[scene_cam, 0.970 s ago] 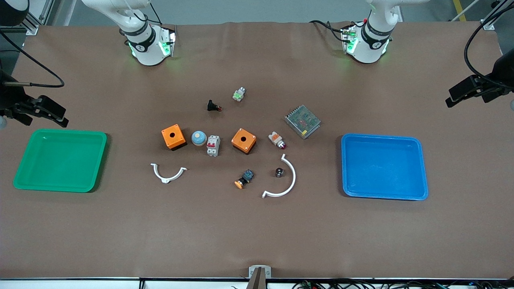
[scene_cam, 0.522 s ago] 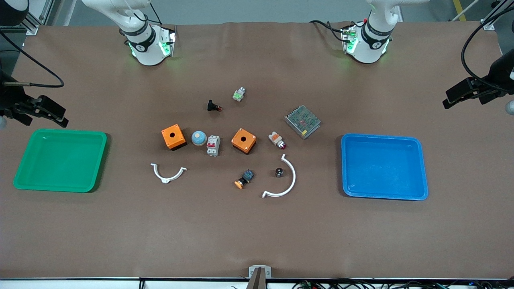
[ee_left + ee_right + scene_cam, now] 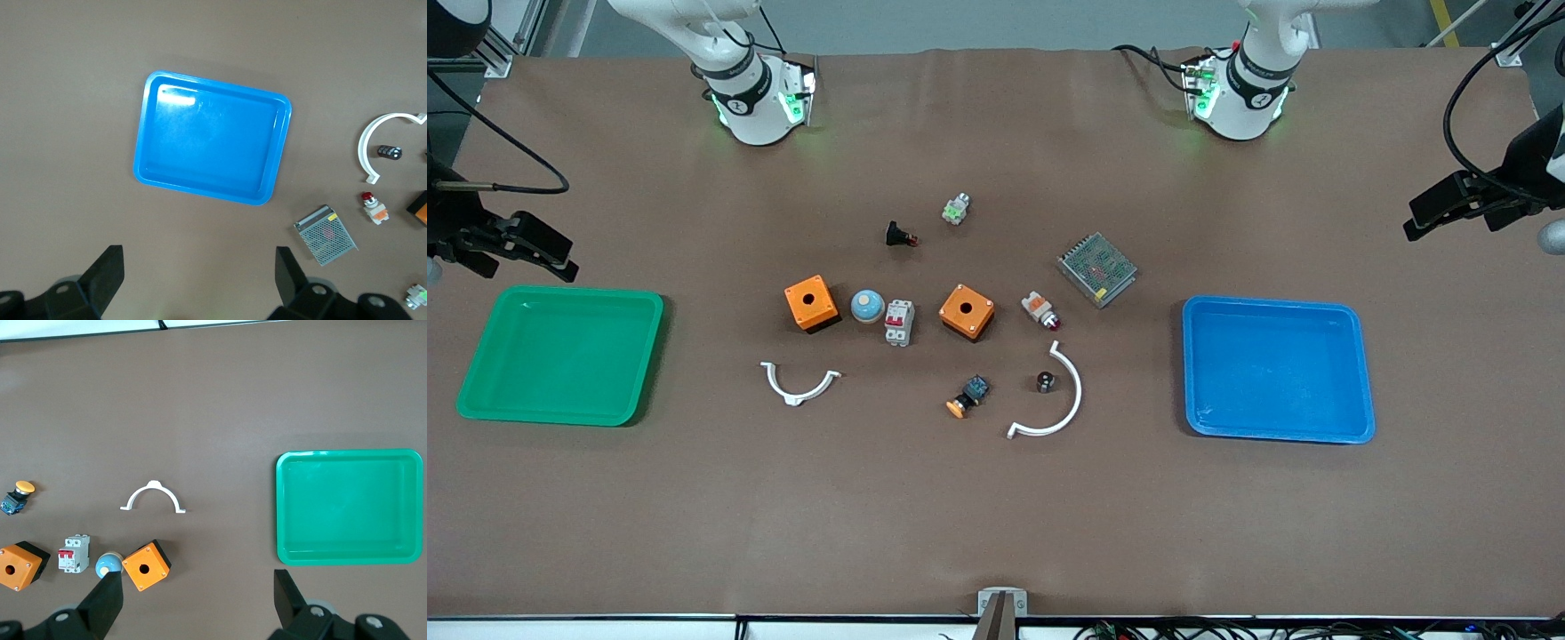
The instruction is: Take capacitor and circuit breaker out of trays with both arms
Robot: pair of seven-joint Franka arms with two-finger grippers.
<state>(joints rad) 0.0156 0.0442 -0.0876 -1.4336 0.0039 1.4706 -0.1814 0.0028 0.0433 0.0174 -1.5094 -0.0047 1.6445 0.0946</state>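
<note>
The capacitor point(image 3: 1046, 381), a tiny dark cylinder, lies inside the curve of a white arc point(image 3: 1060, 400); it also shows in the left wrist view point(image 3: 389, 152). The breaker point(image 3: 899, 322), a light-grey block with red levers, lies between a blue dome button point(image 3: 867, 306) and an orange box point(image 3: 967, 311); it also shows in the right wrist view point(image 3: 73, 553). My left gripper point(image 3: 1440, 204) point(image 3: 198, 267) is open and empty, high over the table at the left arm's end, beside the blue tray. My right gripper point(image 3: 538, 244) point(image 3: 198, 587) is open and empty, high beside the green tray.
An empty blue tray point(image 3: 1276, 369) sits at the left arm's end, an empty green tray point(image 3: 560, 356) at the right arm's end. Around the middle lie a second orange box point(image 3: 811, 302), a metal mesh unit point(image 3: 1097, 268), a second white arc point(image 3: 800, 384) and several small button parts.
My left gripper has barely moved. The right arm and all parts on the table have not moved.
</note>
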